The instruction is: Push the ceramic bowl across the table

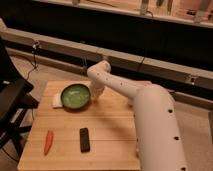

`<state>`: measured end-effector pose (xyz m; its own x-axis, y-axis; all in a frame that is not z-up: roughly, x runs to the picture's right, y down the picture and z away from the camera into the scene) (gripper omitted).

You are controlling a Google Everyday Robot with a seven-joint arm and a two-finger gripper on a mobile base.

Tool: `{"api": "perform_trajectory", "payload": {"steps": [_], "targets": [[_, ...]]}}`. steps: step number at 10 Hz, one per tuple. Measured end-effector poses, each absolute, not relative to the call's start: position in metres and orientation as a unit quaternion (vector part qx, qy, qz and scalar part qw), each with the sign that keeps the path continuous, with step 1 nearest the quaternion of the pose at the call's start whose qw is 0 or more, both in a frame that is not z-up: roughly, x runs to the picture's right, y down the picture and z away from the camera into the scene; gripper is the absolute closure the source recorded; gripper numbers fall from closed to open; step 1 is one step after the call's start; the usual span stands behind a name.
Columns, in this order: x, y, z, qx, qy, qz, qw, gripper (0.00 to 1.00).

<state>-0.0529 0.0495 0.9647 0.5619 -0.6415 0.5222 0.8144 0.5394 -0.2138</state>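
Observation:
The green ceramic bowl (75,96) sits on the light wooden table (110,135) toward its far left part. It partly covers a flat white item (57,101) at its left. My gripper (95,96) points down at the bowl's right rim, at the end of the white arm (150,115) that reaches in from the right. It looks to be against the rim.
An orange carrot (48,142) lies near the table's front left. A black remote (84,139) lies beside it toward the middle. A dark chair (12,107) stands left of the table. A dark wall with a ledge runs behind.

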Motion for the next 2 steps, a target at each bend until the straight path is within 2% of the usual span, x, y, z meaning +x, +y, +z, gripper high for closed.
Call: {"api": "perform_trajectory", "payload": {"steps": [2], "targets": [[-0.0558,0.0492,0.9644,-0.221,-0.195,-0.429,0.854,1.0]]}}
